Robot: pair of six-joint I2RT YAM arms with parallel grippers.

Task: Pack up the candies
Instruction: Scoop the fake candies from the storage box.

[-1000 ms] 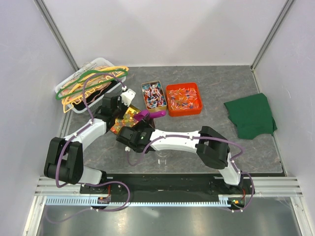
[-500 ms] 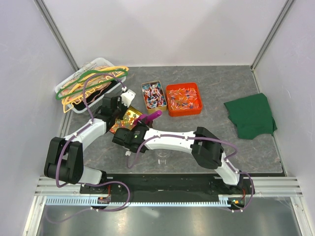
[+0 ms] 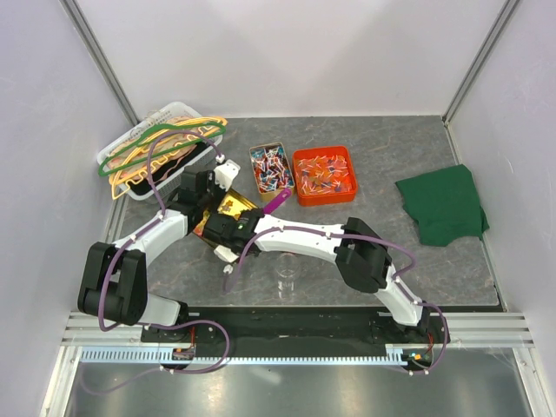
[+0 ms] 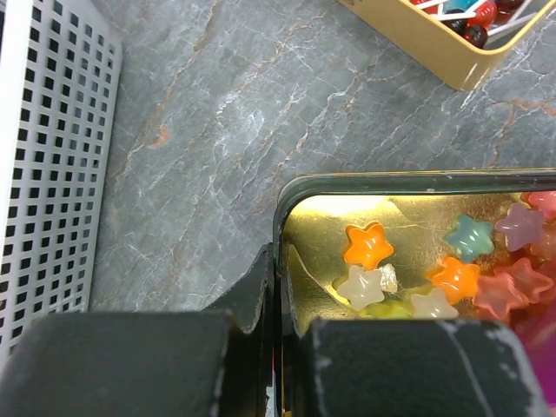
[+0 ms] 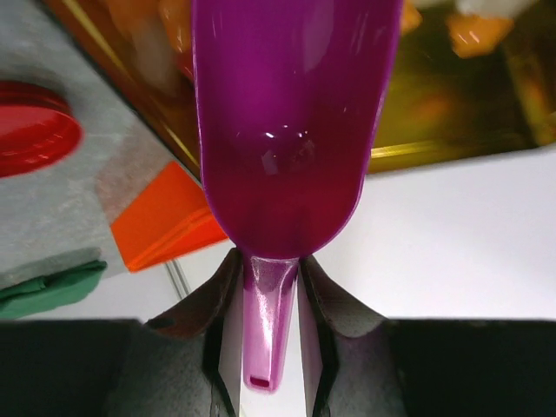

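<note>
Purple scoop (image 5: 291, 130) pinched in R gripper (image 5: 271, 274); L gripper (image 4: 278, 291) clamps gold tin (image 4: 417, 180) rim.

Enclosure: three plain walls, pale with a faint lilac cast: back wall (image 3: 287, 52), left wall (image 3: 43, 130), right wall (image 3: 521, 174). All are bare and matte.

Frame: an aluminium post stands in each back corner, left post (image 3: 98, 56) and right post (image 3: 480, 56). Both splay outward in the overhead view.

Table (image 3: 391, 148): dark grey stone-pattern top with pale veins. The left wrist view also shows thin rust-coloured streaks. The top runs up to the back wall.

Near edge: an aluminium rail (image 3: 486, 326) spans the width, with a white slotted strip (image 3: 287, 354) just below it. Beneath that is a brushed metal sheet (image 3: 287, 391) with blurred reflections.

Light: even and diffuse, from above. Shadows are soft and short.
</note>
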